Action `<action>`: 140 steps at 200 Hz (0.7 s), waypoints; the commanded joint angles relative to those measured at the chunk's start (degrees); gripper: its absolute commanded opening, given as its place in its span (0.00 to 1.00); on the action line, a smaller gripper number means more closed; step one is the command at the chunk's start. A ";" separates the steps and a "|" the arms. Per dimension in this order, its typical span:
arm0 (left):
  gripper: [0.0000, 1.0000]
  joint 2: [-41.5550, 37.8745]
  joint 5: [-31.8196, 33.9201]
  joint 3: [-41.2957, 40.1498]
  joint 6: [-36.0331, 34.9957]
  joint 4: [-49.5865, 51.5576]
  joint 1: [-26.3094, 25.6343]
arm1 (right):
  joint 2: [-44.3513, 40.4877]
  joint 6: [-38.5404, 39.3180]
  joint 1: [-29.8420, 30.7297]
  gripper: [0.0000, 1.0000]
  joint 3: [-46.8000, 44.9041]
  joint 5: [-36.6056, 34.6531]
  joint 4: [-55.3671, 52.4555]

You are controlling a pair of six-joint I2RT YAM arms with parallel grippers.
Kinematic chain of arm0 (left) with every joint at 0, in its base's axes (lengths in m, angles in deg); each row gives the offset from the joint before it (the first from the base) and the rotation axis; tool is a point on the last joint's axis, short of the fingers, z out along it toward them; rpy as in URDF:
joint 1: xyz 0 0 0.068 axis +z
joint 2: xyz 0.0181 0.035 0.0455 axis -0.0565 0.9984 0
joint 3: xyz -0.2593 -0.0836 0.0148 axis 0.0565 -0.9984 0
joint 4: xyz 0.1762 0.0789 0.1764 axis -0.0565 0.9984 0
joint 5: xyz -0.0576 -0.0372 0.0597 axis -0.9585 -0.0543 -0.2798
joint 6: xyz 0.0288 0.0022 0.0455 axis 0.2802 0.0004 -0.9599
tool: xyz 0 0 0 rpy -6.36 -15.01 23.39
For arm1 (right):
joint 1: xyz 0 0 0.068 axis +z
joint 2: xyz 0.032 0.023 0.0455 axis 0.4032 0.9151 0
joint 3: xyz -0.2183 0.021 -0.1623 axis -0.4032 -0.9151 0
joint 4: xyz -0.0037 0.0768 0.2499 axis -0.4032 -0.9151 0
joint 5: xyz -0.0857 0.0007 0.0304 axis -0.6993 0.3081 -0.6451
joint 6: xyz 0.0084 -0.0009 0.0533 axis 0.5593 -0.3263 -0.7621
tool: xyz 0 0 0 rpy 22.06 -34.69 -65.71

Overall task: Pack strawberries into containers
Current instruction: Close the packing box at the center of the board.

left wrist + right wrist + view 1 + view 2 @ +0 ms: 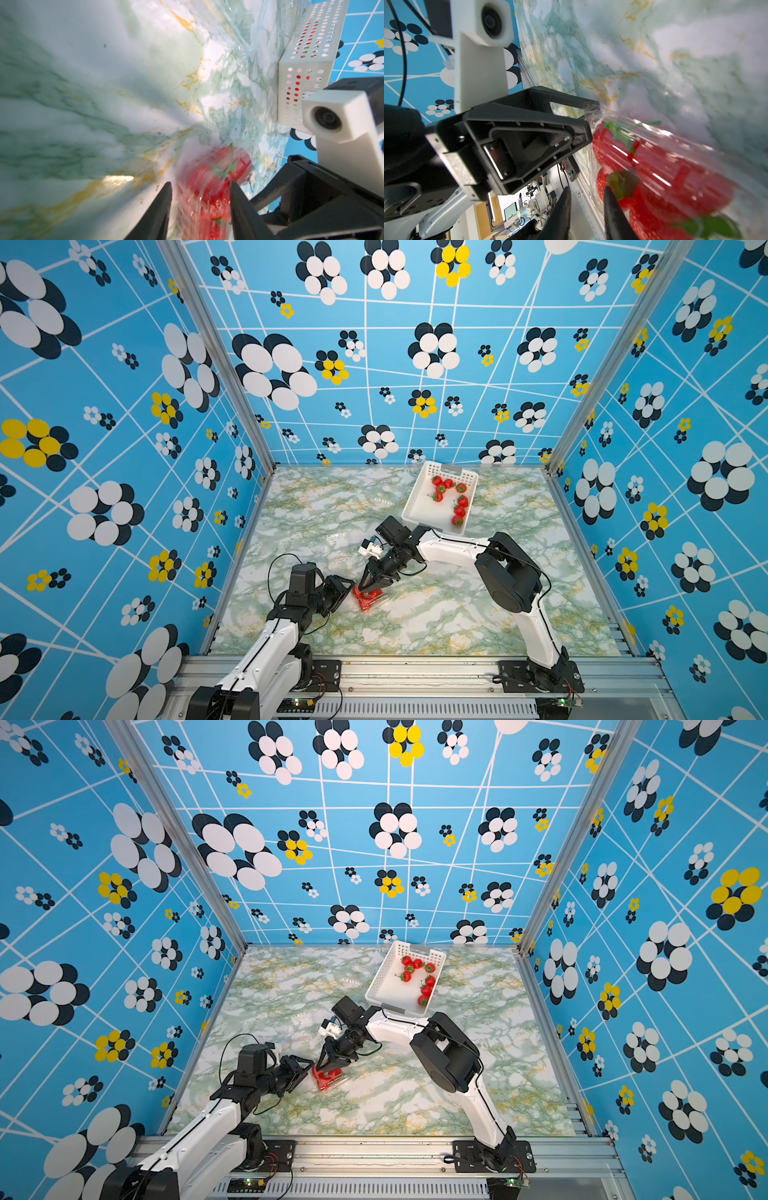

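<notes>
- Both top views: green-and-white marble-patterned tabletop (457, 614) (415, 1106), enclosed by blue walls (124, 448) (83, 907) printed with black, white and yellow flowers.
- White perforated plastic basket (422, 512) (390, 990) (307, 68): rectangular; stands at the back of the tabletop, slightly right of centre, well apart from both grippers; about eight loose red strawberries with green caps (459, 511) (427, 991) lie in it, mostly along its far and right sides; red shows through the wall holes in the left wrist view.
- Small clear plastic punnet (368, 599) (328, 1079) (207, 187) (675, 166): on the tabletop near the front centre, between the two grippers; several packed red strawberries (610, 149) show through its ribbed clear plastic.
- Left gripper (347, 595) (305, 1073) (200, 184) (591, 119): black; at the punnet's left end; jaws apart, one finger on each side of the punnet's end in the left wrist view; punnet blurred there; one fingertip touches the punnet's corner in the right wrist view.
- Right gripper (372, 588) (328, 1067) (587, 188): black; angled down onto the punnet's far side; jaws a narrow gap apart; one finger just beside the packed strawberries in the right wrist view; whether the jaws pinch the clear plastic cannot be told.
- Second clear plastic container (249, 41): faint outline only; on the tabletop near the basket in the left wrist view.
</notes>
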 commanded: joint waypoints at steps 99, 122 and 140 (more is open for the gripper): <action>0.45 -4.98 0.99 -1.15 1.34 4.09 -3.49 | -3.34 1.06 0.42 0.26 -2.36 -1.55 -1.04; 0.48 -7.90 1.76 -1.80 2.61 4.34 -4.27 | -3.24 0.97 0.39 0.23 -2.76 -1.47 -0.73; 0.49 -10.31 2.36 -2.04 2.79 6.63 -4.43 | -3.04 0.81 0.43 0.22 -2.97 -1.37 -0.66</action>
